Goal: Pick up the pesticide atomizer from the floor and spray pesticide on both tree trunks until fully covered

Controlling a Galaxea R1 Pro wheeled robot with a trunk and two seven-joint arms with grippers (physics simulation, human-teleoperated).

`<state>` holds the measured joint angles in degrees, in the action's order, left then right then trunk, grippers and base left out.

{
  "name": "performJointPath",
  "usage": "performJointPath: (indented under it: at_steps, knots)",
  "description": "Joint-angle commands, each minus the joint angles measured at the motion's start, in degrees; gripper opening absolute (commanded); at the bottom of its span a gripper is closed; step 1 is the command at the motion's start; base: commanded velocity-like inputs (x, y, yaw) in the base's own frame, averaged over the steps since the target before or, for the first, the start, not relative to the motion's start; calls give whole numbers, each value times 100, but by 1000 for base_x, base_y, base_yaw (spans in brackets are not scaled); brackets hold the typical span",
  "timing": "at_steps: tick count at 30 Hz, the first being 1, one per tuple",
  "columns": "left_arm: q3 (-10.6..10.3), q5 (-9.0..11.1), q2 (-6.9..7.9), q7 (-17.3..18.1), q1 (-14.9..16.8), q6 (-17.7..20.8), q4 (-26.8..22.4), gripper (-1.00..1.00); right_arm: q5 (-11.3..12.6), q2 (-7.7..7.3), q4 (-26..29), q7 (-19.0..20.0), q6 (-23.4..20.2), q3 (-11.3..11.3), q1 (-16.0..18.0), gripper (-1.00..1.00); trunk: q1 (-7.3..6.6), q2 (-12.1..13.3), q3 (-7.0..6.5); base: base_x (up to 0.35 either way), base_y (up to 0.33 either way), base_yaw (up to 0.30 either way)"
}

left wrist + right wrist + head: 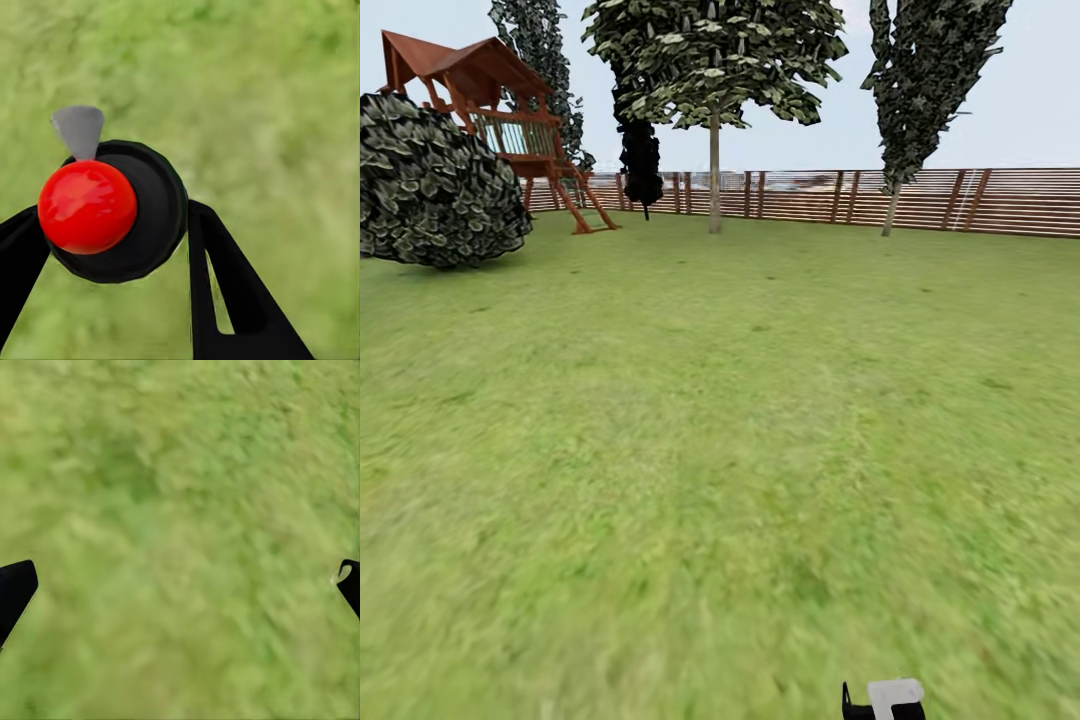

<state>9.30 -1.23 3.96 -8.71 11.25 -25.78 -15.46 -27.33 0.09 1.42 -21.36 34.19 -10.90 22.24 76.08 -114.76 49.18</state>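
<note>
Green grass floor (pixel 720 480) runs to the slatted wooden fence (pixel 920 200), while the left gripper (pixel 112 225) has its jaws closed on the pesticide atomizer (pixel 88 206), red-topped and held above the grass, and the right gripper (pixel 180 585) hangs with jaws spread wide, empty.

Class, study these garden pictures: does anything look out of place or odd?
Only one thing: a narrow tree by the fence has pitch-black foliage, unlike the green-leaved crowns near it. The pesticide atomizer sits squarely in the left claw.
</note>
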Motion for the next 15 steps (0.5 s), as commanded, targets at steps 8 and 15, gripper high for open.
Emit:
performJointPath:
  at_steps: [8, 15]
  knots:
    - [2, 0, 7, 1, 0, -6, -6, -100, 0, 0, 0, 0, 0, 0, 0, 100, 0, 0, 0, 338, 0, 0]
    - [-7, -4, 0, 1, 0, -5, -2, -100, 0, 0, -2, 0, 0, 0, 0, 100, 0, 0, 0, 338, 0, 0]
